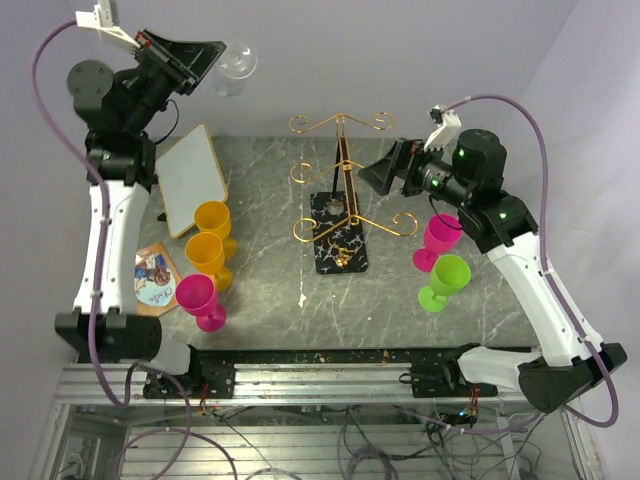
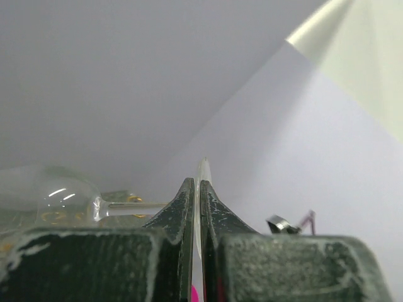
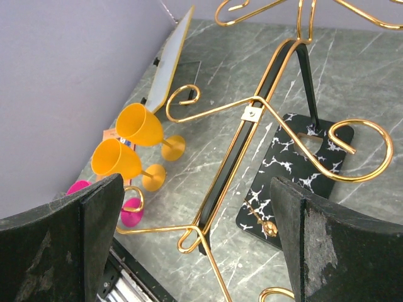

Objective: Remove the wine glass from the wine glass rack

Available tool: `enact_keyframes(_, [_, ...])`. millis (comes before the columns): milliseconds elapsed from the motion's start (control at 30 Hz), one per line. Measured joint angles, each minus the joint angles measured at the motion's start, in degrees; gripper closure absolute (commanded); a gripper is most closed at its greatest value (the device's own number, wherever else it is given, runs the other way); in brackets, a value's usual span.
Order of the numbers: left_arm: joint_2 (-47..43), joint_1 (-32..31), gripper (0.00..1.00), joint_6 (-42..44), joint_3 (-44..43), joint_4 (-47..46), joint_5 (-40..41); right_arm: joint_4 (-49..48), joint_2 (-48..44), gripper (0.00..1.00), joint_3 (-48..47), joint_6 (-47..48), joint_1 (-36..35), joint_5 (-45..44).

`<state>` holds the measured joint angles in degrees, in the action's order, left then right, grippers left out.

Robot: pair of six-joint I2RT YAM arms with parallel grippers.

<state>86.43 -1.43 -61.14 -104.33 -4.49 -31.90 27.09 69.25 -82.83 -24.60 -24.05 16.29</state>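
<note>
Pinching the wine glass [image 1: 235, 68], left tool [image 1: 210, 60] clamped (held high), right tool [image 1: 380, 172] spread wide, empty.

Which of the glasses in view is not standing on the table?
The clear wine glass, held up at back left by the left gripper; the orange glasses, pink glasses and green glass stand on the table.

No legible txt; card [image 1: 152, 278] print too blurry.
</note>
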Motion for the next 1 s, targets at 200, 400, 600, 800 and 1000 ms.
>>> enact_keyframes(200, [-9.11,0.0,0.93,-5.97,9.75,-13.46,-5.88,-3.13,-0.35,0.01,0.68,-1.07,0.0,0.15])
enact_keyframes(400, [-10.14,-0.02,0.93,-22.88,22.45,-35.6,-10.95,-12.57,-2.03,0.0,5.09,-6.36,0.07,3.98])
enact_keyframes(600, [-10.03,-0.35,0.93,-37.42,31.19,-52.39,-12.17,-30.16,-2.1,0.0,11.78,-17.77,0.11,11.37])
enact_keyframes(800, [-8.07,-1.57,0.93,-51.45,35.1,-71.71,-10.54,-52.57,0.85,0.01,15.08,-31.89,0.07,18.29])
enact_keyframes(1000, [-5.53,-5.62,0.93,-56.78,35.93,-79.23,-6.93,-74.49,7.74,0.02,15.08,-44.81,0.11,24.46])
